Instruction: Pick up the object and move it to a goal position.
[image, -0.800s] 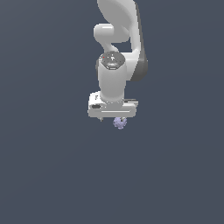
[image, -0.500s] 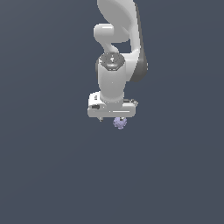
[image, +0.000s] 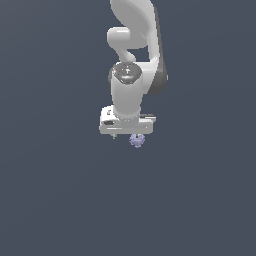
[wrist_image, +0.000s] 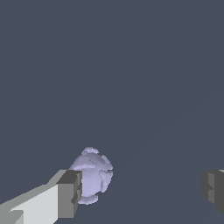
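The object (image: 136, 140) is a tiny, bumpy, pale lavender ball on the dark grey floor. In the exterior view it shows just under the white hand of my gripper (image: 129, 136), toward the exterior view's right end of the hand. In the wrist view the object (wrist_image: 92, 175) lies right beside one grey fingertip (wrist_image: 70, 192); whether they touch I cannot tell. The other fingertip (wrist_image: 213, 186) is far from it. My gripper (wrist_image: 141, 189) is open wide and holds nothing.
A plain dark grey floor (image: 60, 200) fills both views. The white arm (image: 132, 50) rises above the hand. No other objects or goal marker show.
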